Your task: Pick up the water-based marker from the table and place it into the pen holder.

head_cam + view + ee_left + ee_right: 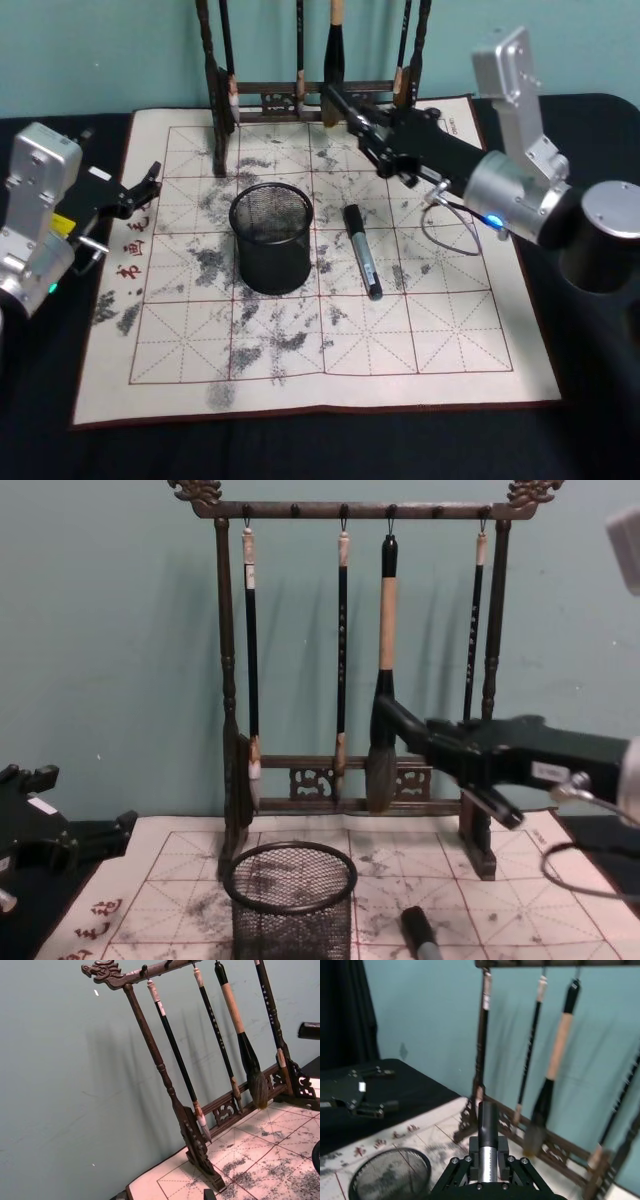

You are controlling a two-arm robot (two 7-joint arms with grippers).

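right tool [362, 122]: closed on a water-based marker [488, 1130] with a black cap and silver barrel, gripped around the barrel. the tool is raised off the mat [450, 340], over its far part, in front of the lower rail of the brush rack [360, 790]. from the chest view the marker's cap end [395, 715] points toward the robot's left and sits higher than the rim of the pen holder. the marker touches neither rack nor holder.

pen holder [270, 260]: black wire-mesh cup, upright near the middle of the mat, nearer and to the left of the right tool. nothing can be seen inside it in the head view.

second marker [362, 250]: lies flat on the mat just to the right of the pen holder, apart from it, lengthwise front to back. its far end also appears in the chest view [420, 935].

left tool [148, 185]: fingers spread wide, holding nothing, low at the left edge of the mat, well apart from the holder and both markers.

brush rack: stands upright at the far edge of the mat with brushes hanging from its top bar.

the mat is ink-stained with a red grid and lies on a black tabletop [580, 400].
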